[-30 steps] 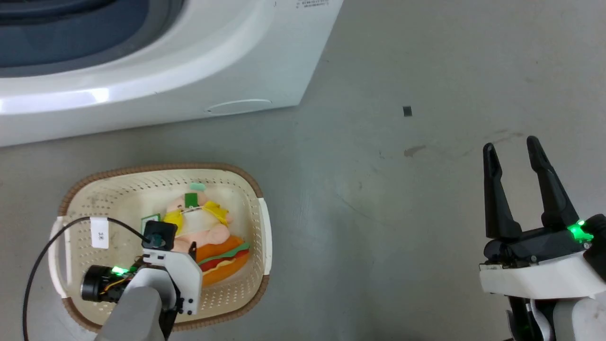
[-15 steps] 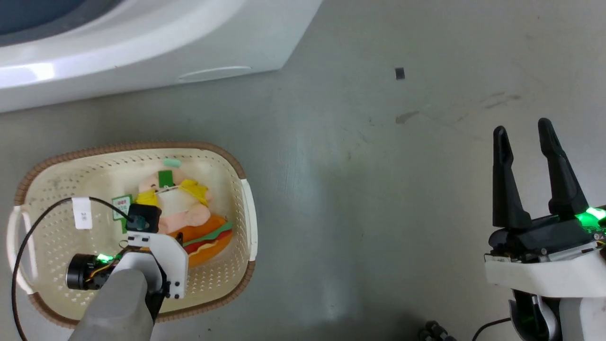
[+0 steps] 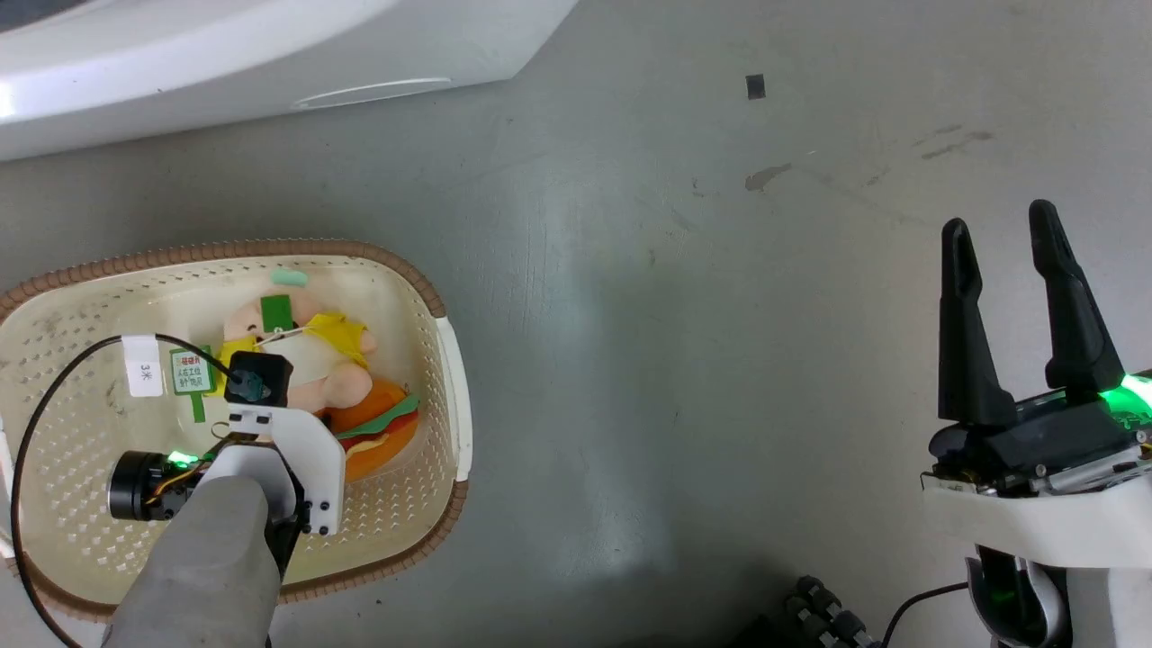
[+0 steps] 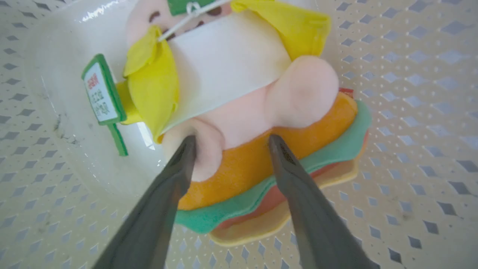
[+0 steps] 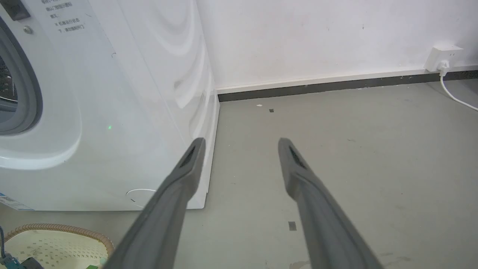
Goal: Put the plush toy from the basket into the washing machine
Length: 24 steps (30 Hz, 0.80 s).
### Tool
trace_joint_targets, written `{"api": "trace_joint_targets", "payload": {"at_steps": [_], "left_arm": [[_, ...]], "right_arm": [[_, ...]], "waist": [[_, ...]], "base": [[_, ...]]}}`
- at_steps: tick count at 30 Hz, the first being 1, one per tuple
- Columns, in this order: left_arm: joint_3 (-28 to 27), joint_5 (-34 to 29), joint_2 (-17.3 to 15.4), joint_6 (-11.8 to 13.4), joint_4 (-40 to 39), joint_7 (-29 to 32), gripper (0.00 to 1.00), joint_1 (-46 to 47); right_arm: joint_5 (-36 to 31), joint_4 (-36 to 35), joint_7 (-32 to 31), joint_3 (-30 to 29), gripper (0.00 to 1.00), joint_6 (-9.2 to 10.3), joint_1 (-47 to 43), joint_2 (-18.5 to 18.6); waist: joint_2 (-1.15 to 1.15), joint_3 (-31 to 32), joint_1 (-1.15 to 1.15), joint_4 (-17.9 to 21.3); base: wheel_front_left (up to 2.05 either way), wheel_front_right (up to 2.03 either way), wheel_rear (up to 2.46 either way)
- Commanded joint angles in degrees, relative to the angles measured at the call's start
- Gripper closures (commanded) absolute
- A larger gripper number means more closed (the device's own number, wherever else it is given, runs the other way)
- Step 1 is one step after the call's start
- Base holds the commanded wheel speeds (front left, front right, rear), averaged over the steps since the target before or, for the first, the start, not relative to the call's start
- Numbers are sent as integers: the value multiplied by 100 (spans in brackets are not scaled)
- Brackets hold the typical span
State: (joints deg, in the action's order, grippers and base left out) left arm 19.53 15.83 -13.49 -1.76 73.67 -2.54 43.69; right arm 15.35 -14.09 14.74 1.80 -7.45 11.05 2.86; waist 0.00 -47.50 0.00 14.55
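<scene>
Cream basket (image 3: 378, 256), 1 plush toy (image 3: 310, 358) inside

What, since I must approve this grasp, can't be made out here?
Left wrist view: face of the plush toy, cut off by the top edge.
Head view: fingers of the left gripper, covered by its own wrist.
Right wrist view: drum of the washing machine, cut off by the left edge.
Head view: left end of the basket, cut off.
</scene>
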Motion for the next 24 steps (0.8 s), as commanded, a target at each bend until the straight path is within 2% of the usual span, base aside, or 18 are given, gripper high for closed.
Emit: {"api": "trace_joint_targets", "payload": {"at_steps": [1,14,15,16,24], "left_arm": [[21,16,-17,-25,18,36,0,79],[159,42,-14,-60,23,114,0,272],[169,48,-7,-77,23,123,67,282],[175,60,2,-102,23,112,100,290],[179,183,117,-169,25,-65,100,143]], "right_arm": [[46,-48,26,11,0,-3,99,1],[24,-176,26,23,0,-3,156,1],[17,-176,26,20,0,-3,158,1],[11,-173,26,16,0,-3,162,1],[-87,-34,26,17,0,-3,187,1]], "waist": [[0,-25,0,11],[0,-310,0,39],[0,-319,0,32],[0,-323,0,26],[0,-42,0,-61]], "base": [[0,0,0],[0,0,0],[0,0,0],[0,0,0],[0,0,0]]}}
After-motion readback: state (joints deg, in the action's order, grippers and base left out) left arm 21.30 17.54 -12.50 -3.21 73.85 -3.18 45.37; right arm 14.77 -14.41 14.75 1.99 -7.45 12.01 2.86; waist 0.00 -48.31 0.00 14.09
